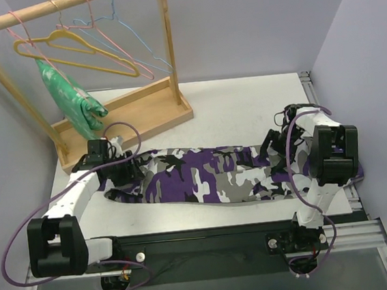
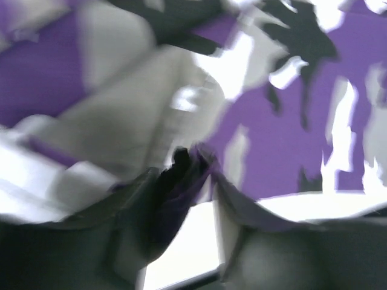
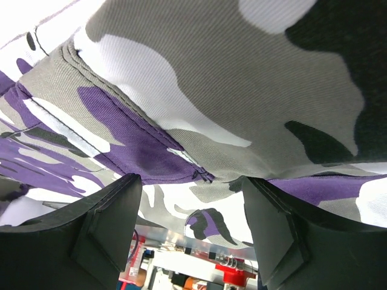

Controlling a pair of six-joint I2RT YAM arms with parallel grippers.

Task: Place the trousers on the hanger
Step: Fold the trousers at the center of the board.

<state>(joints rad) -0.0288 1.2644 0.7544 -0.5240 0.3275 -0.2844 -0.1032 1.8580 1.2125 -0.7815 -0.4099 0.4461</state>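
Observation:
The camouflage trousers (image 1: 203, 175) lie flat and stretched left to right across the near half of the table. My left gripper (image 1: 130, 166) sits low at their left end. In the blurred left wrist view its dark fingers (image 2: 72, 241) are nearly closed, and a fold of the trousers (image 2: 290, 133) hangs at the tips of the left gripper (image 2: 193, 205). My right gripper (image 1: 274, 144) is at the right end. It is open (image 3: 192, 181), and a seamed edge of the trousers (image 3: 199, 78) runs across its fingertips. The yellow hanger (image 1: 52, 39) hangs on the wooden rail at the back left, far from both grippers.
The wooden rack (image 1: 135, 113) stands at the back left. It carries pink hangers (image 1: 147, 72), a blue hanger (image 1: 161, 60) and a green patterned garment (image 1: 72, 95). A black rail (image 1: 209, 238) with the arm bases runs along the near edge. Pale grey walls close in both sides.

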